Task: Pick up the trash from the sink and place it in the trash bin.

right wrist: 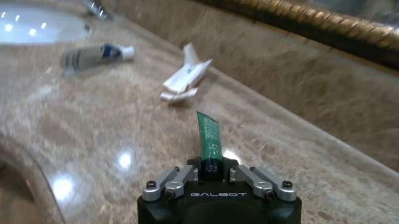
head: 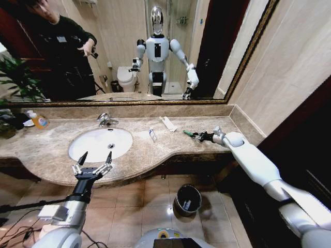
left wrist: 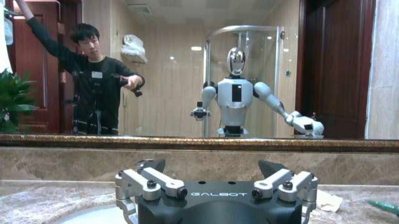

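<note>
Small green tube (right wrist: pixel 210 136) lying flat on the beige-brown marble surface (head: pixel 170 147), right of the sink, near the back wall; one end clamped between the jaws of the right gripper (right wrist: pixel 212 170), the rest sticking out ahead toward the other scraps. Same tube (head: pixel 188 133) seen from the head view as a short green sliver just off the tip of the right gripper (head: pixel 200 136), right arm stretched low across the surface from the right.

Just beyond the green tube, white flat packets (right wrist: pixel 186 77) in a loose crumpled cluster, close to the backsplash (head: pixel 167 123). Farther toward the basin, a small white tube (right wrist: pixel 93 55) with a dark label, lying on its side on the surface between the packets and the sink (head: pixel 152 135).

Sink (head: pixel 98 143) white and oval, chrome tap (head: pixel 106 120) behind it. Yellow-orange soap bottle (head: pixel 39 121) at the far left of the surface.

Left gripper (head: pixel 93 163) held over the front rim of the surface by the sink, jaws spread wide and empty (left wrist: pixel 218 186).

Trash bin (head: pixel 187 199) down on the tiled floor below the surface edge, dark and round with a shiny rim.
</note>
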Controlling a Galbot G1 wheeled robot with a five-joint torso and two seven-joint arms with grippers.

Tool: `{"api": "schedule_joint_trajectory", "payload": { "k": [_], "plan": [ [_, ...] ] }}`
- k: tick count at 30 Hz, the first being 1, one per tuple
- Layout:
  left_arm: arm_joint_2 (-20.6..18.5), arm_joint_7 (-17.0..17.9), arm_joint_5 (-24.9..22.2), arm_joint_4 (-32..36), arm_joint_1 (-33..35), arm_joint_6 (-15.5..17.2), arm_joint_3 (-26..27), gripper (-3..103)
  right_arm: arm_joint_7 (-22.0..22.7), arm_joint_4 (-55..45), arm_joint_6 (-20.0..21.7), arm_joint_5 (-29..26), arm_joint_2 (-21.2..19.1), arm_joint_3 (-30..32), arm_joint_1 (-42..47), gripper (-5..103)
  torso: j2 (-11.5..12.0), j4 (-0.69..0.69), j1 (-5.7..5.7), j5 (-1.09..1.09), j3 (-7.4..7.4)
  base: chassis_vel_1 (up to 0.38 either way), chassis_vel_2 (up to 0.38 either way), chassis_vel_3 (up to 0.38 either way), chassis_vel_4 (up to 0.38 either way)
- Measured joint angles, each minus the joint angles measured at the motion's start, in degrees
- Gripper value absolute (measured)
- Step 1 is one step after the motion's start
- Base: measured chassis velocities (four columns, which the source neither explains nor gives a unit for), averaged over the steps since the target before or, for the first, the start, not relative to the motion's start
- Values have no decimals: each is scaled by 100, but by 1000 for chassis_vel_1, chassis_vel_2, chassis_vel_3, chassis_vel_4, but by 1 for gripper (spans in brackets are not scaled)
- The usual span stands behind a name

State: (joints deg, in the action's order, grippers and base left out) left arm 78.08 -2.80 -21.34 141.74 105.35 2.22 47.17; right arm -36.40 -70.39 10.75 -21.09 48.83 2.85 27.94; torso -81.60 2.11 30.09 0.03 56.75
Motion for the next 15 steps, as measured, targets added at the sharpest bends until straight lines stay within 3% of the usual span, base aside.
{"api": "schedule_joint_trajectory", "payload": {
  "k": [10,15],
  "plan": [
    [0,0,0,0,0,0,0,100,1336,-1609,-202,-797,-312,1098,1490,20,0,0,0,-5,-1,0,0,0,0],
    [0,-1,0,0,0,0,0,100,2392,-2605,-130,-1066,-187,1584,2561,20,0,0,-1,-3,-1,0,0,0,0]
  ]
}}
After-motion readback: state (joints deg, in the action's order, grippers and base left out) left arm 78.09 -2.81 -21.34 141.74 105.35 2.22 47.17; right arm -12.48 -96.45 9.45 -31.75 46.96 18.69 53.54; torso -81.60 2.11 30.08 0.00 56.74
